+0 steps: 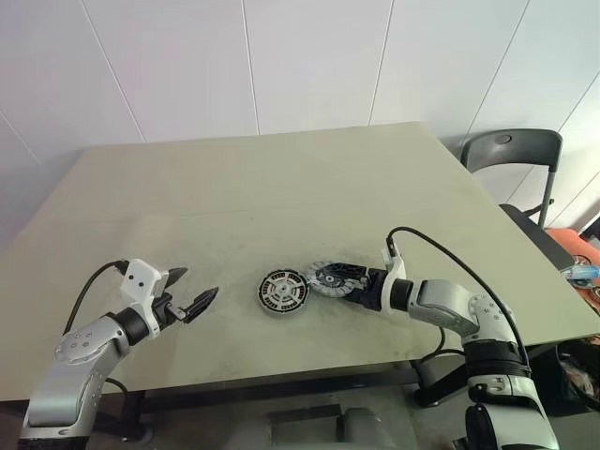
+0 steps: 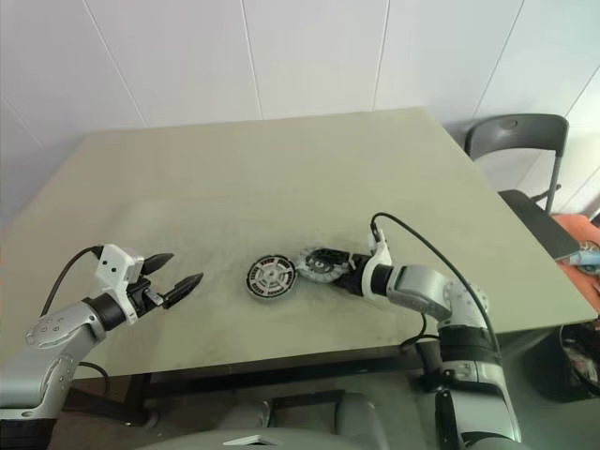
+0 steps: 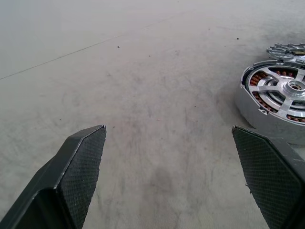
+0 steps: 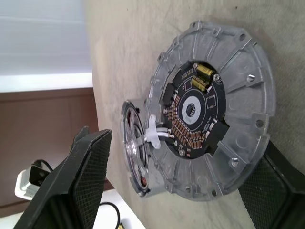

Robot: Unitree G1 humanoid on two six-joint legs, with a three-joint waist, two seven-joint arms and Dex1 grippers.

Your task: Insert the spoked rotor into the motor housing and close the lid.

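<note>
The dark round motor housing (image 1: 283, 291) lies on the table near its front edge. The spoked rotor (image 3: 286, 90) sits inside it, silver spokes over copper windings. Just right of it, the grey ribbed lid (image 1: 333, 277) is tipped up with its circuit-board face (image 4: 195, 114) showing, its left edge by the housing. My right gripper (image 1: 349, 282) is open around the lid: one finger (image 4: 271, 191) lies against the lid's rim, the other finger (image 4: 86, 167) stands clear of it. My left gripper (image 1: 199, 283) hovers open and empty to the left of the housing.
The beige table (image 1: 281, 187) stretches back to a white panelled wall. A grey folding chair (image 1: 511, 150) stands past the table's right corner, with some clutter (image 1: 581, 272) beside the right edge. A black cable loops over my right forearm.
</note>
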